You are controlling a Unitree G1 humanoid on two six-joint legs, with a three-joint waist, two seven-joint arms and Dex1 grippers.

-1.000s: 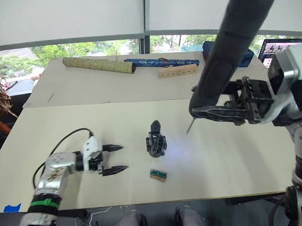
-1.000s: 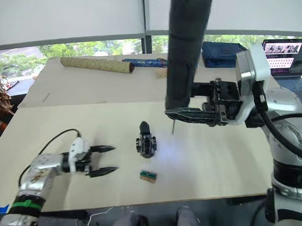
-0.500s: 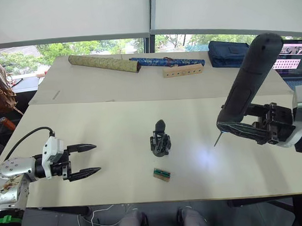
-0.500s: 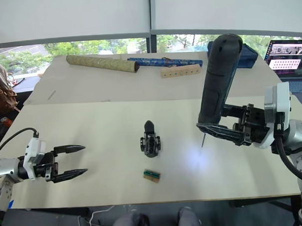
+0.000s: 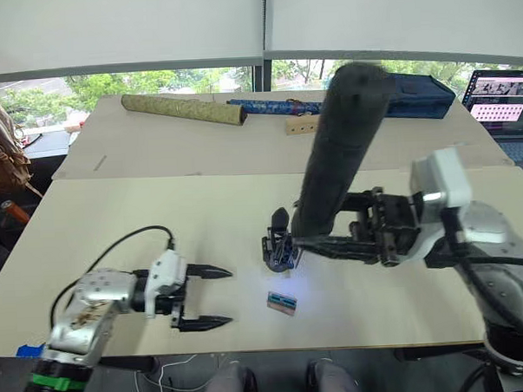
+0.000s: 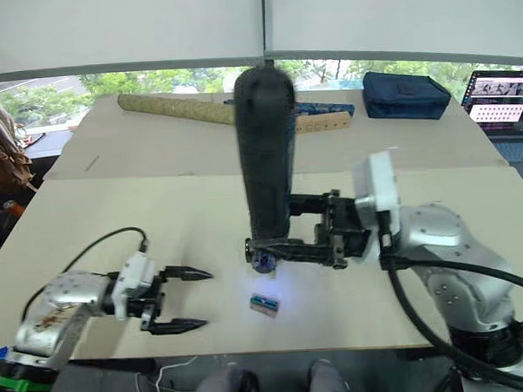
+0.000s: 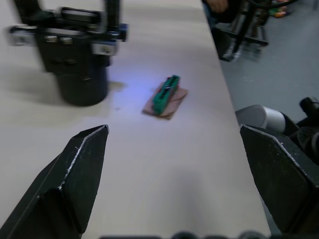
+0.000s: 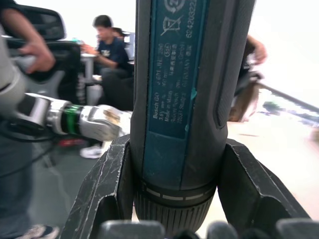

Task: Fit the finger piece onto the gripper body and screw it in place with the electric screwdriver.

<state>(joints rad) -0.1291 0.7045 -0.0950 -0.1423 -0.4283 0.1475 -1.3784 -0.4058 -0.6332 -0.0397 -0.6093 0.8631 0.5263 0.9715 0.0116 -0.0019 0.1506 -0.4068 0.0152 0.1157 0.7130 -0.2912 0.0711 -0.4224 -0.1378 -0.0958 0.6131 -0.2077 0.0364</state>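
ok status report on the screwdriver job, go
Right pincer shut on electric screwdriver, tip down at gripper body. Left pincer open, empty. Tan-and-green block lies nearby, clear.

matt black plastic electric screwdriver [image 5: 338, 149] (glossy label) over a smooth pale table [image 5: 115, 220].

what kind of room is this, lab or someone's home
Probably a lab or office workspace: plain pale tables pushed together under wide windows with roller blinds, an open laptop at the far right, and people seated at desks behind.
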